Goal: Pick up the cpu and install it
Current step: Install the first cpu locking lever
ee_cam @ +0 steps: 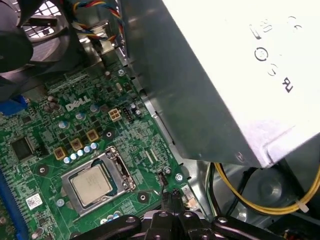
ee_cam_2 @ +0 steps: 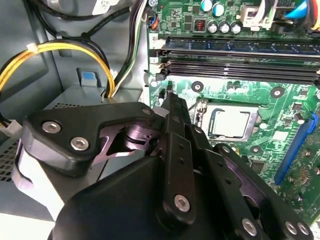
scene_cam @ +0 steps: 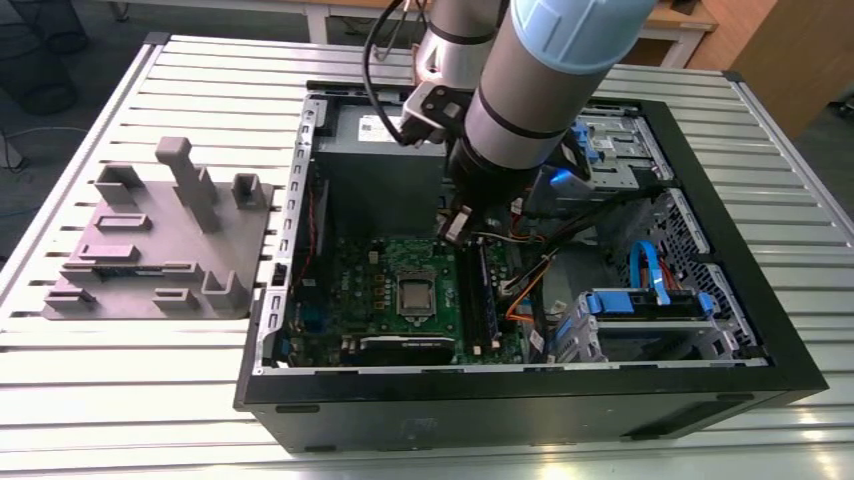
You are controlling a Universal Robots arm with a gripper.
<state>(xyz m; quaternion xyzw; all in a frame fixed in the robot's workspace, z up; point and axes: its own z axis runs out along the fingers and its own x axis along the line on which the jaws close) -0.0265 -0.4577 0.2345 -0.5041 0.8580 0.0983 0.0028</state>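
The cpu [scene_cam: 416, 295] lies flat in the metal-framed socket on the green motherboard [scene_cam: 360, 285], its silver top facing up. Both wrist views show it seated in the socket frame, cpu [ee_cam_2: 229, 122] and cpu [ee_cam: 91, 184]. My gripper [ee_cam_2: 172, 100] hangs inside the open computer case, above the board's edge and a short way to the side of the socket. Its black fingers [ee_cam: 171, 196] are pressed together with nothing between them. In the exterior view the arm [scene_cam: 527, 110] reaches down into the case beside the power supply.
A grey plastic fixture [scene_cam: 160, 240] with upright blocks stands on the slatted table at the exterior view's left. The metal power supply box [ee_cam: 225, 75] sits close beside the gripper. Yellow cables [ee_cam_2: 30, 55], memory slots [ee_cam_2: 235, 65] and blue drive brackets [scene_cam: 647, 300] crowd the case.
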